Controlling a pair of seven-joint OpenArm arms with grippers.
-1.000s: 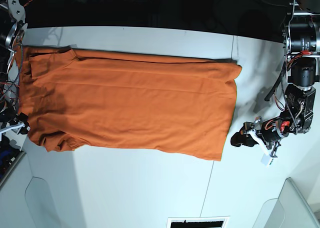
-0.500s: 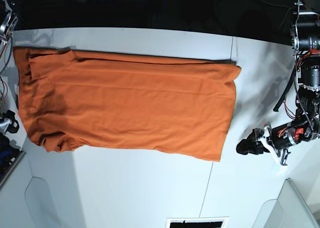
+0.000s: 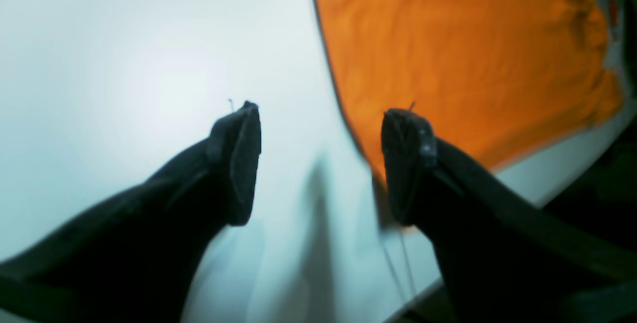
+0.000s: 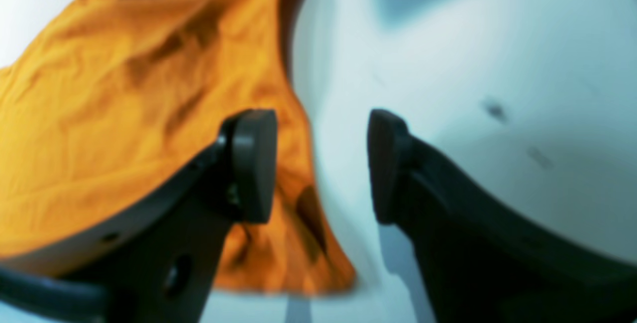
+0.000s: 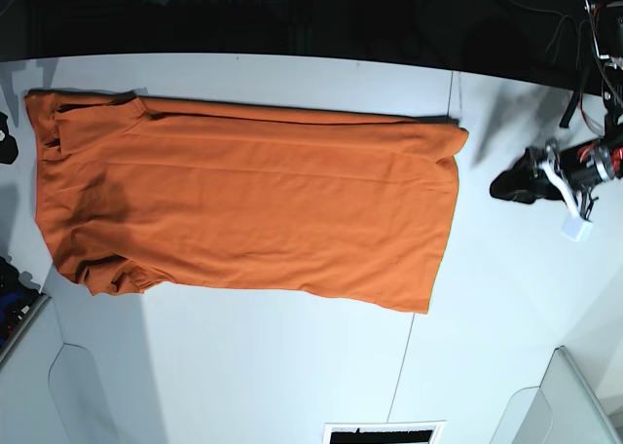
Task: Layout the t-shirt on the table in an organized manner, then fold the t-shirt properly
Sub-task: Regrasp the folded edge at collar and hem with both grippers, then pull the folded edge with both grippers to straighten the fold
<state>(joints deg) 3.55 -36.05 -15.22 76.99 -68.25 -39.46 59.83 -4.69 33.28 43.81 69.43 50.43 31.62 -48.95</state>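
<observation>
The t-shirt point(image 5: 248, 215) lies flat on the white desk point(image 5: 292, 366), long axis running side to side in the base view, already narrowed with the sleeves tucked in, collar end at that view's left and hem end toward the right. Looks pretty tidy, just some wrinkling at the lower left corner.

Left pincer point(image 5: 516, 184) sits off the hem end, near but not touching the cloth, its jaws apart and empty; in its wrist view the hem edge point(image 3: 348, 129) runs right between the fingers. Right pincer point(image 4: 321, 163) hovers by the collar end, jaws also apart with nothing in them, shirt fabric point(image 4: 124, 114) just beside one finger.

I'd guess the next fold goes long edge to long edge across that long axis, so each arm takes its own nearer corner
</observation>
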